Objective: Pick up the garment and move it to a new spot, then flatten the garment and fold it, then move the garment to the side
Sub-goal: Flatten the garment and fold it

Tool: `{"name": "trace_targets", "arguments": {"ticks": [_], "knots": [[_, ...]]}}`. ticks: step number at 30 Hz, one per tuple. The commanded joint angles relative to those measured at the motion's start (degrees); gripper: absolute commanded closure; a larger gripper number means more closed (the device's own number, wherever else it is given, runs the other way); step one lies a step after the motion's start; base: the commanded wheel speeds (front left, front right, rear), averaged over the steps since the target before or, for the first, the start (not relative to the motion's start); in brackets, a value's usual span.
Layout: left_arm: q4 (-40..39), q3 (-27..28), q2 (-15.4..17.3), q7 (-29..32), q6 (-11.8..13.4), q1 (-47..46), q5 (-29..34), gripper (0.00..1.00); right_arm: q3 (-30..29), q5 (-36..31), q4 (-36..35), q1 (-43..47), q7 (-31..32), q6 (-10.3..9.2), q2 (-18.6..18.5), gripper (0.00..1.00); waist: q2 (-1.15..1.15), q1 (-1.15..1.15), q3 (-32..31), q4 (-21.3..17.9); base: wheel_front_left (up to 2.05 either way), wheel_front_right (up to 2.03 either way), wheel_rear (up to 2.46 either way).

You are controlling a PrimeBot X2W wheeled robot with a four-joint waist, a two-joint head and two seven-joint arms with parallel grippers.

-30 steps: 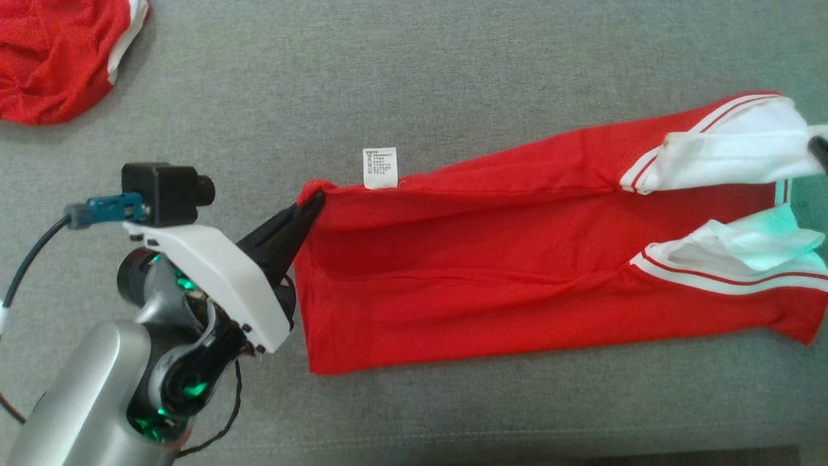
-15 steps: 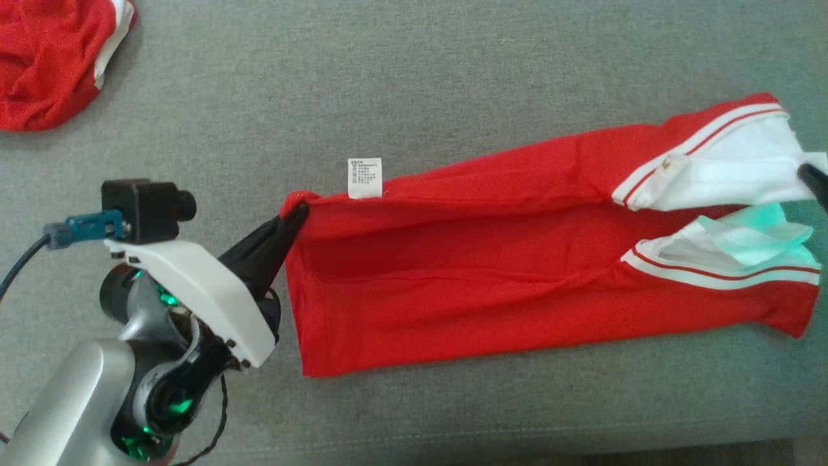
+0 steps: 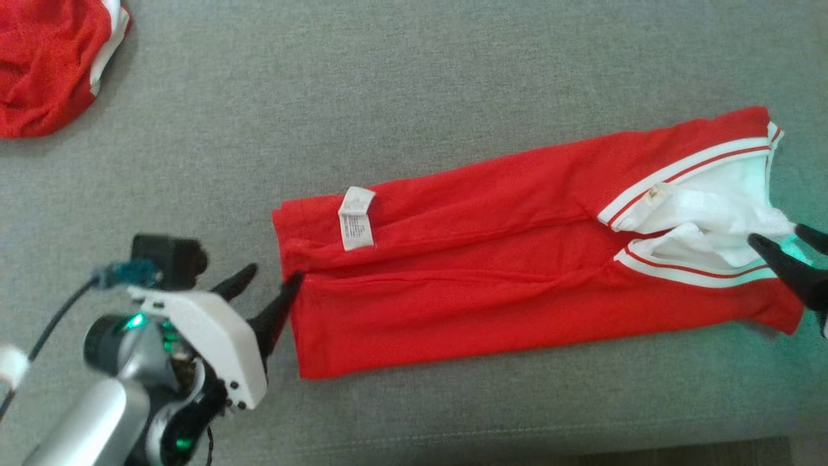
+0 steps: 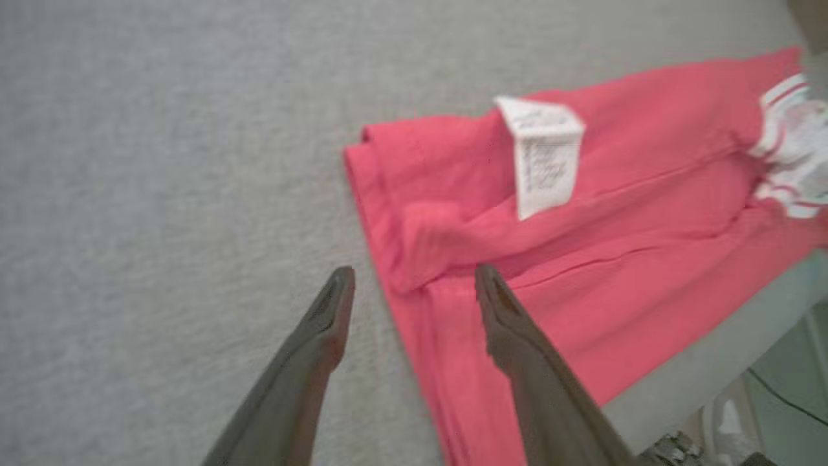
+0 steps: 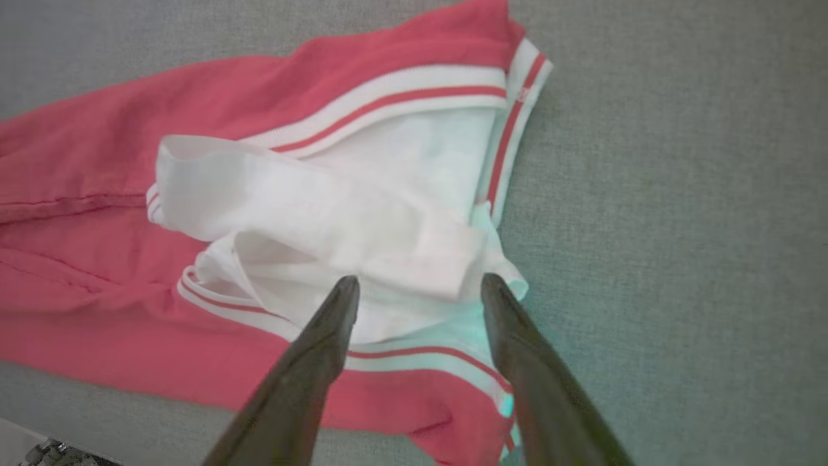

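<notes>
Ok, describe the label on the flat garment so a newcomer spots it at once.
On the grey surface lies a long red garment, spread flat. Near its left end, on the upper fold, sits the label, a small white printed rectangle. The garment's other white, the striped trim, is all at the far right end.

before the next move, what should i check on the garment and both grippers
1. left gripper open, holding nothing: ok
2. right gripper open, holding nothing: ok
3. red garment lying fully on the grey surface: ok
4. white end smooth: not ok, bunched
5. care label tucked in: not ok, lying on top
6. other red garment well apart: ok
</notes>
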Motion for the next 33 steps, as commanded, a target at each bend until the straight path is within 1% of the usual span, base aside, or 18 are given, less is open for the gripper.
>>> {"name": "trace_targets", "arguments": {"ticks": [1, 3, 5, 6, 8, 12, 14, 16, 19, 24, 27, 33], "knots": [[-1.6, 3.2, 0.9, -2.2, 1.2, -1.2, 1.1, 0.00, -1.3, -0.6, -1.3, 0.9, 0.3, -0.04, -1.8, 0.00, 0.00, 0.00, -0.3, 0.1, 0.00, 0.00, 0.00], [-0.8, 4.3, -0.7, -7.9, 3.1, -1.2, 4.2, 0.00, -3.5, -0.8, -0.6, 0.2, 0.8, -0.04, -0.5, 0.00, 0.00, 0.00, -0.7, 0.2, 0.00, 0.00, 0.00], [0.3, 5.3, -2.7, -15.2, 4.7, -1.0, 7.4, 0.00, -7.2, -2.5, 0.7, -1.8, 0.4, -0.04, 1.9, 0.00, 0.00, 0.00, -0.8, 0.2, 0.00, 0.00, 0.00], [1.0, 5.4, -3.5, -18.5, 5.0, -0.8, 8.8, 0.00, -8.3, -3.5, 1.5, -2.9, 0.6, -0.04, 3.2, 0.00, 0.00, 0.00, -0.9, 0.2, 0.00, 0.00, 0.00], [2.2, 5.8, -6.6, -25.3, 5.4, -0.3, 9.7, 0.00, -10.3, -5.0, 3.3, -5.5, 1.4, -0.04, 6.6, 0.00, 0.00, 0.00, -0.9, 0.4, 0.00, 0.00, 0.00], [5.7, 4.5, -11.2, -34.2, 4.9, 0.4, 10.9, 0.00, -12.7, -8.9, 6.7, -10.5, 2.8, -0.04, 13.8, 0.00, 0.00, 0.00, -0.7, 1.3, 0.00, 0.00, 0.00], [7.9, 3.4, -12.8, -37.1, 4.5, 0.5, 11.7, 0.00, -11.7, -10.9, 7.2, -10.9, 4.4, -0.04, 15.4, 0.00, 0.00, 0.00, -0.7, 2.0, 0.00, 0.00, 0.00], [9.4, 2.9, -14.6, -39.0, 4.0, 0.6, 11.7, 0.00, -10.2, -12.6, 6.9, -10.1, 6.0, -0.04, 15.8, 0.00, 0.00, 0.00, -0.7, 2.6, 0.00, 0.00, 0.00], [10.9, 2.5, -16.2, -40.6, 3.4, 1.1, 12.6, 0.00, -8.4, -13.8, 6.1, -7.8, 8.4, -0.04, 15.0, 0.00, 0.00, 0.00, -0.8, 3.3, 0.00, 0.00, 0.00], [12.0, 2.8, -17.3, -41.3, 2.4, 1.8, 13.8, 0.00, -7.8, -15.0, 5.7, -5.9, 10.1, -0.04, 13.5, 0.00, 0.00, 0.00, -1.0, 3.9, 0.00, 0.00, 0.00], [12.9, 2.8, -18.1, -41.5, 1.5, 1.6, 14.9, 0.00, -7.7, -16.1, 7.0, -6.2, 10.5, -0.04, 13.6, 0.00, 0.00, 0.00, -0.9, 4.4, 0.00, 0.00, 0.00], [13.0, 3.8, -20.8, -41.5, -0.7, 1.1, 17.1, 0.00, -8.1, -17.9, 11.4, -8.2, 11.4, -0.04, 15.2, 0.00, 0.00, 0.00, -0.6, 5.8, 0.00, 0.00, 0.00]]}}
